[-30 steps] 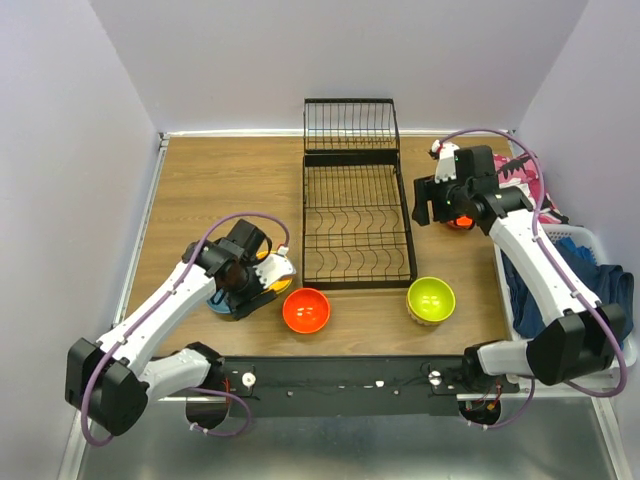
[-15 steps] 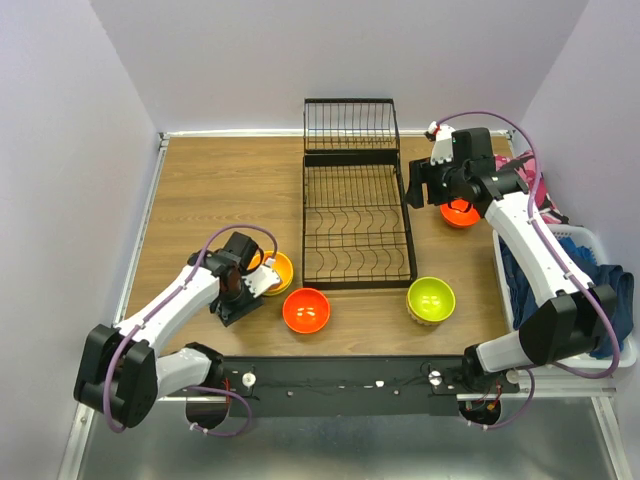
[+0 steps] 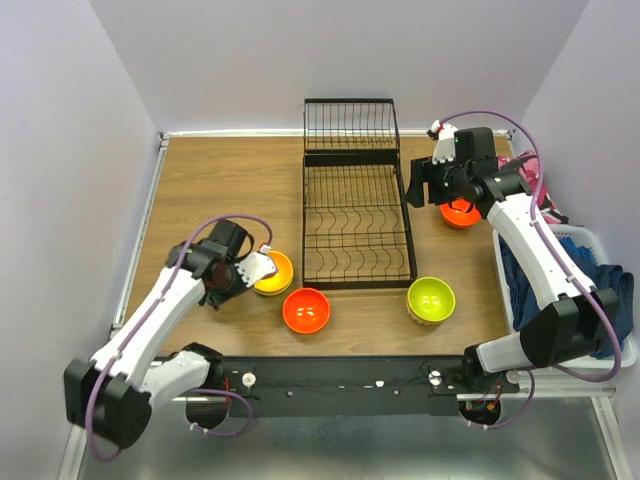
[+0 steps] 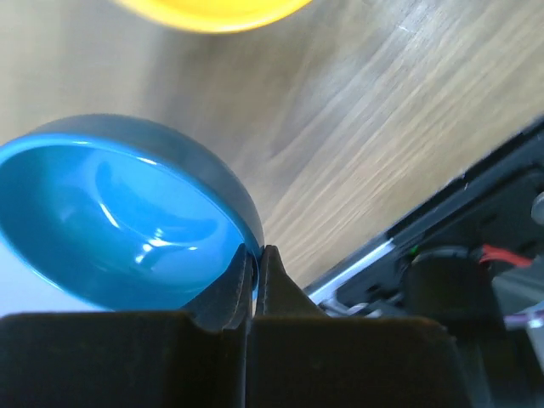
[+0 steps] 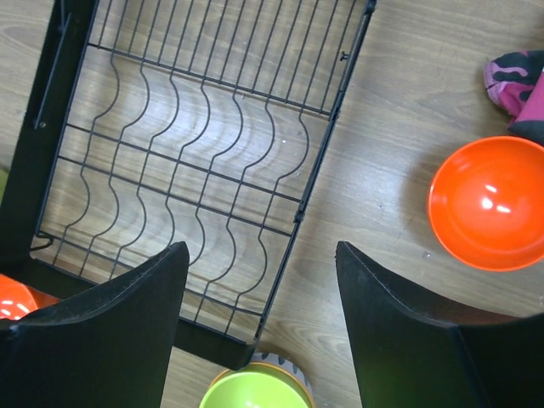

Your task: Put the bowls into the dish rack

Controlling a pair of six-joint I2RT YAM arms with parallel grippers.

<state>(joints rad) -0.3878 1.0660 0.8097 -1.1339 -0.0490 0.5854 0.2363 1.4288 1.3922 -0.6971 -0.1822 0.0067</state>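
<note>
— Which step is in hand?
— The left claw (image 4: pixel 255 255) pinches the rim of the blue bowl (image 4: pixel 110 212) at the front left of the worktop (image 3: pixel 230 180). The dish rack (image 3: pixel 358 215) stands at the centre and holds no bowls.
— And next?
— Probably carrying it right to the dish rack. The right claw (image 5: pixel 261 255) hangs wide open near the red-orange bowl (image 5: pixel 489 204).

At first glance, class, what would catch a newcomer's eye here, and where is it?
The black dish rack stands empty at the centre, ringed by bright bowls: a yellow bowl and a red-orange bowl by its near left corner, a lime green bowl by its near right corner, an orange bowl on its right. The left gripper pinches a blue bowl by the rim; the right gripper hangs open over the rack's right edge.
</note>
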